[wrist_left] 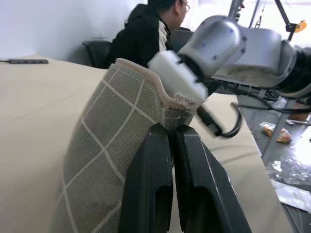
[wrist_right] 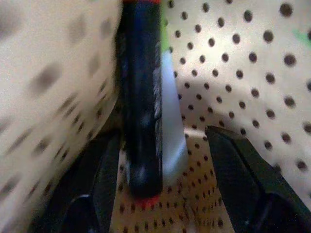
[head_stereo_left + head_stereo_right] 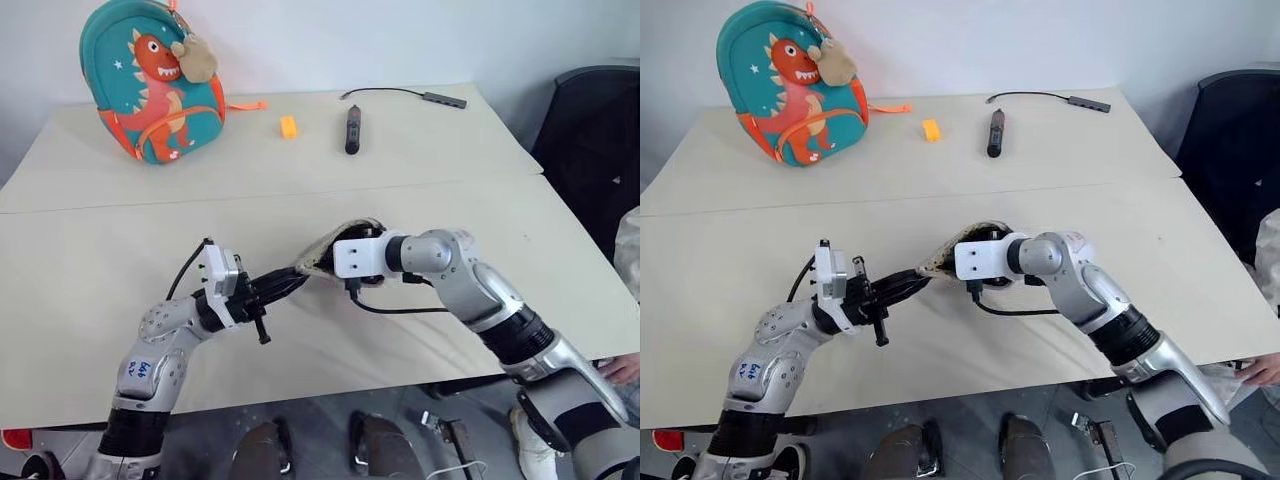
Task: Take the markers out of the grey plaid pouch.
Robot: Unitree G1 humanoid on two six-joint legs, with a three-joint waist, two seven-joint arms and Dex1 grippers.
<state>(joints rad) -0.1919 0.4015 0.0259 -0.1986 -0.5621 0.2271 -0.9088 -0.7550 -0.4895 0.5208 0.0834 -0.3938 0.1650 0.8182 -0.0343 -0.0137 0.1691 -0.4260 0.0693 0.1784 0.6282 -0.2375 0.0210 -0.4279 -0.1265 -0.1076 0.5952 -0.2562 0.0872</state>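
The wide beige surface [image 3: 90, 280] carries a teal dinosaur backpack [image 3: 150, 85] at its far left and a black stick-shaped device [image 3: 352, 129] near the far edge. In the middle, the grey plaid fabric pouch [image 1: 107, 145] is lifted, its edge clamped by the left tool [image 1: 172, 133]. The right tool [image 2: 165, 194] is inside the pouch's dotted lining, its fingers apart around a dark marker with red ends [image 2: 142, 97], which is beside a green one.
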